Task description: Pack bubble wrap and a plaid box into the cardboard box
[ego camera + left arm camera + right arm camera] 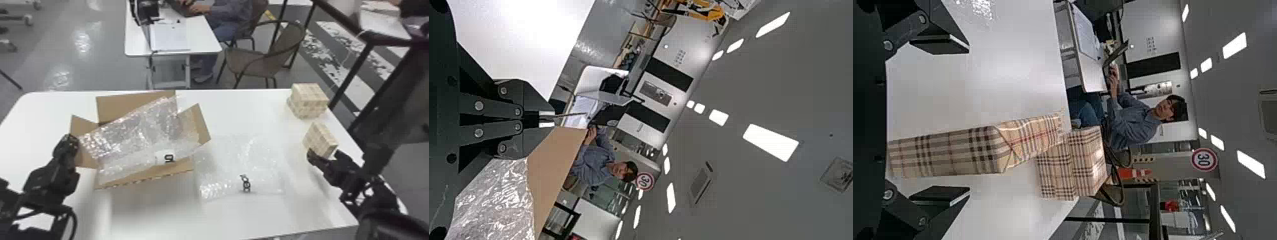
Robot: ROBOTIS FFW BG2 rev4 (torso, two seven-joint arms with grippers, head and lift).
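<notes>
- White counter (239, 217): carries the cardboard box (143, 176), flaps spread.
- First bubble wrap sheet (134, 134): lies across the cardboard box's opening.
- Second bubble wrap sheet (236, 162): flat on the counter, just beside the box.
- Left end effector (71, 140): clenched on the side flap (76, 123).
- Right end effector (324, 153): released, fingers either side of the near plaid box (319, 138), which rests on the counter.
- Stacked plaid boxes (308, 102): beyond it, near the counter's far right corner.

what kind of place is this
Probably an office or lab workspace: a laptop and papers on a white desk, a chair beside it, and long ceiling lights overhead.
</notes>
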